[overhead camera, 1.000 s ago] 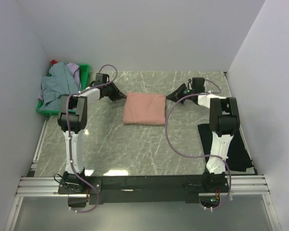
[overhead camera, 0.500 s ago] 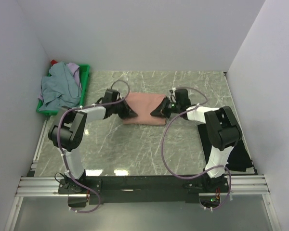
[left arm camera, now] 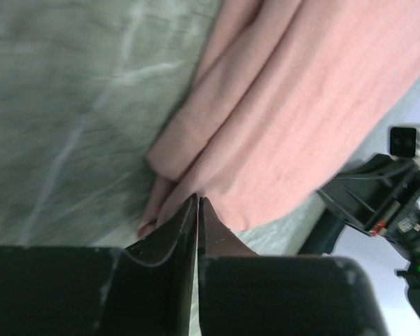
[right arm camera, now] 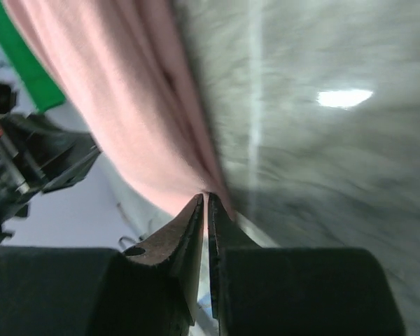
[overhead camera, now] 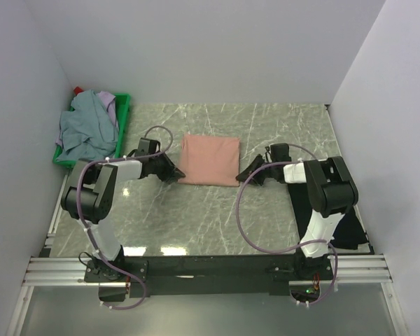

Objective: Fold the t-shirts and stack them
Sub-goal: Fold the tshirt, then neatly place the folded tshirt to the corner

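A folded salmon-pink t-shirt (overhead camera: 208, 159) lies as a flat rectangle in the middle of the marble table. My left gripper (overhead camera: 175, 176) is low at its near left corner. In the left wrist view the jaws (left arm camera: 197, 199) are shut, and the pink cloth (left arm camera: 294, 105) puckers into their tips. My right gripper (overhead camera: 241, 178) is at the near right corner. In the right wrist view it (right arm camera: 206, 196) is shut, and the cloth (right arm camera: 119, 105) converges into its tips. A black t-shirt (overhead camera: 344, 217) lies flat at the right, partly under the right arm.
A green crate (overhead camera: 122, 115) stands at the far left against the wall, holding a grey-blue shirt (overhead camera: 80, 129) and a lavender one (overhead camera: 108, 101). White walls close in the table on three sides. Cables loop off both arms.
Both grippers swept from the shirt's far corners, over its near part, to its near corners. They now sit slightly outside the shirt's edges. The shirt has barely moved.
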You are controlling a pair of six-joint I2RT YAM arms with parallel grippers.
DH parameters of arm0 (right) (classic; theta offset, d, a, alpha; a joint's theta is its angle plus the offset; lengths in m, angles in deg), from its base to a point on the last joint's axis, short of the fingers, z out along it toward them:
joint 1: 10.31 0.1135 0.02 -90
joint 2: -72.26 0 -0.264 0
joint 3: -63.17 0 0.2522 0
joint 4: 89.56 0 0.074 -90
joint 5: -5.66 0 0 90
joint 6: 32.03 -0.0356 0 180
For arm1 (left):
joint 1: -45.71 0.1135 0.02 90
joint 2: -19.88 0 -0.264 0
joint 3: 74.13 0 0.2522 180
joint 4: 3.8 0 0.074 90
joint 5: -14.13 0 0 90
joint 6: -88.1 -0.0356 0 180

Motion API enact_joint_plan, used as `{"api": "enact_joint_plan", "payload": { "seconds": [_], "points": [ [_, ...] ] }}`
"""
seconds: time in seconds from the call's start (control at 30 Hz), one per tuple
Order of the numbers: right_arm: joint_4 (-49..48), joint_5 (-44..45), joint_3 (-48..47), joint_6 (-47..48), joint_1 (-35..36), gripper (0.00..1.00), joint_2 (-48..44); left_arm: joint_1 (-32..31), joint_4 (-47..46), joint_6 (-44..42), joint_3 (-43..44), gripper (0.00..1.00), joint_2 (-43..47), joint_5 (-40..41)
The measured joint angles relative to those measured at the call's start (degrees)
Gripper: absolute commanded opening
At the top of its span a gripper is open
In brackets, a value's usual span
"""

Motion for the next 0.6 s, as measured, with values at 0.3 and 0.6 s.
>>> {"api": "enact_joint_plan", "payload": {
  "seconds": [0.3, 0.6],
  "points": [
    [4.33, 4.61, 0.02, 4.61, -2.10, 0.50, -3.45, 2.21, 8.11, -3.98, 2.47, 0.15, 1.14, 4.17],
    [7.41, 9.25, -7.41, 10.34, 0.81, 0.61, -2.25, -2.60, 14.21, -7.85, 15.13, 0.15, 0.87, 8.22]
  ]
}}
